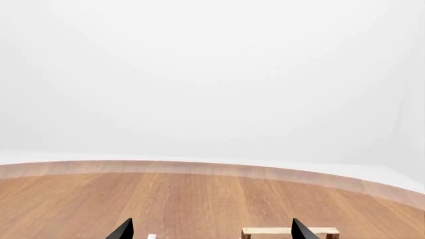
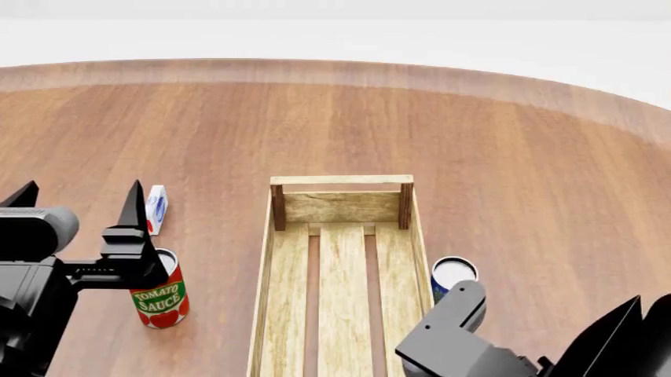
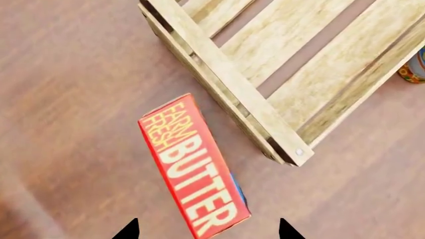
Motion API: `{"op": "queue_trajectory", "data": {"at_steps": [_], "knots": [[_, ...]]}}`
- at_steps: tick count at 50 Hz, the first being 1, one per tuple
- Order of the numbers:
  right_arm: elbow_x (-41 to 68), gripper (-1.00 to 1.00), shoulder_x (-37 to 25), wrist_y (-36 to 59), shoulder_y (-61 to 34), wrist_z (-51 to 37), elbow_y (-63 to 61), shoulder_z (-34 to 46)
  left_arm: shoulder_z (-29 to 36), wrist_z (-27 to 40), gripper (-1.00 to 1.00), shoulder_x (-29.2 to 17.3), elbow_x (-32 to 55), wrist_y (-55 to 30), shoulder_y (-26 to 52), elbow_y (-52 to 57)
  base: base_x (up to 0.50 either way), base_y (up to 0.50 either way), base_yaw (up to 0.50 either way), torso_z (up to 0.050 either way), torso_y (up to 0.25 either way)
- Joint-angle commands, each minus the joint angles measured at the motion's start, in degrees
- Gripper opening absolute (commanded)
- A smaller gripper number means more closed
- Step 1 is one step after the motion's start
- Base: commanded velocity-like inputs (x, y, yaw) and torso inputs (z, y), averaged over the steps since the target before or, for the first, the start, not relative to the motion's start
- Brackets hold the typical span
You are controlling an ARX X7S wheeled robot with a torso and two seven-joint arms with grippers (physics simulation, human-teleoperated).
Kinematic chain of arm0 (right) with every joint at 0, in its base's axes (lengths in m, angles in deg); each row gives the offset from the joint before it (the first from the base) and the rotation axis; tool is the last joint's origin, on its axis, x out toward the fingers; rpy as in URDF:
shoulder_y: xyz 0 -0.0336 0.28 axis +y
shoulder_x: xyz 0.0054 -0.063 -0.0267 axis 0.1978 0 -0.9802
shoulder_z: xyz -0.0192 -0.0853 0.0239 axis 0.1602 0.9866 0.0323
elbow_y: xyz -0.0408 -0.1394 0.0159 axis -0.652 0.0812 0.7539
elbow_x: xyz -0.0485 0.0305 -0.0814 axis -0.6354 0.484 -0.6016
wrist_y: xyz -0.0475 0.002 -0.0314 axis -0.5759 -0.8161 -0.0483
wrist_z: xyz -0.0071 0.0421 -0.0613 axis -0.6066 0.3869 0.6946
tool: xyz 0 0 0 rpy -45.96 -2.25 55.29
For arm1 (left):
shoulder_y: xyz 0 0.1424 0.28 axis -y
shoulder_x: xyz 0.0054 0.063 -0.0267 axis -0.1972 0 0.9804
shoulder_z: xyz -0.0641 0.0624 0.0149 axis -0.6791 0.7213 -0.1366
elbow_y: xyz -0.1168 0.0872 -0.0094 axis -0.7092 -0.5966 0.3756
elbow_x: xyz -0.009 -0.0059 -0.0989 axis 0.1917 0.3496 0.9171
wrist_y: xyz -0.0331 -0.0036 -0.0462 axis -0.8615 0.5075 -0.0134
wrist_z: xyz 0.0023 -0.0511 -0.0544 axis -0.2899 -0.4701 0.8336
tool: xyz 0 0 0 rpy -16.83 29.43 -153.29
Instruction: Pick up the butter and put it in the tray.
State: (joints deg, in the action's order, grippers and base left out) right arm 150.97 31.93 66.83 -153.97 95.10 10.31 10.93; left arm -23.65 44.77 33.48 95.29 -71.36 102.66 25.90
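Right pincer (image 3: 207, 230) is being held spread above the butter (image 3: 194, 172), nothing gripped | butter is lying on the table (image 3: 73, 74) just beside the tray (image 3: 265, 122) corner; reach step judged underway | next: descent, jaws straddling carton; left pincer (image 1: 211, 230) spread, idle

Butter (image 3: 192, 172): red carton, yellow and white lettering. Tray (image 2: 341, 271): pale wooden slats, darker corner posts. Counter (image 2: 524, 181): brown wood grain. Can (image 2: 160, 297): red label with green.
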Motion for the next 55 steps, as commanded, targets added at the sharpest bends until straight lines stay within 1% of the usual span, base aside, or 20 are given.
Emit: {"op": "queue_trajectory", "data": {"at_steps": [1,28,55], "knots": [[-2.7,1.00,0.9,-1.6,0.6,2.5,1.3,1.4,0.3,0.1,1.00,-0.2,0.3,0.4,-0.2,-0.1,0.00,0.00,0.00,0.000,0.000],[-10.4,1.00,5.7,-6.7,2.2,11.3,7.5,6.9,0.5,0.6,1.00,-0.7,1.3,0.5,-0.4,0.1,0.00,0.00,0.00,0.000,0.000],[-13.6,1.00,7.8,-9.2,2.7,15.1,12.3,9.3,1.0,0.9,1.00,-1.2,1.9,1.2,-0.6,-0.5,0.00,0.00,0.00,0.000,0.000]]}}
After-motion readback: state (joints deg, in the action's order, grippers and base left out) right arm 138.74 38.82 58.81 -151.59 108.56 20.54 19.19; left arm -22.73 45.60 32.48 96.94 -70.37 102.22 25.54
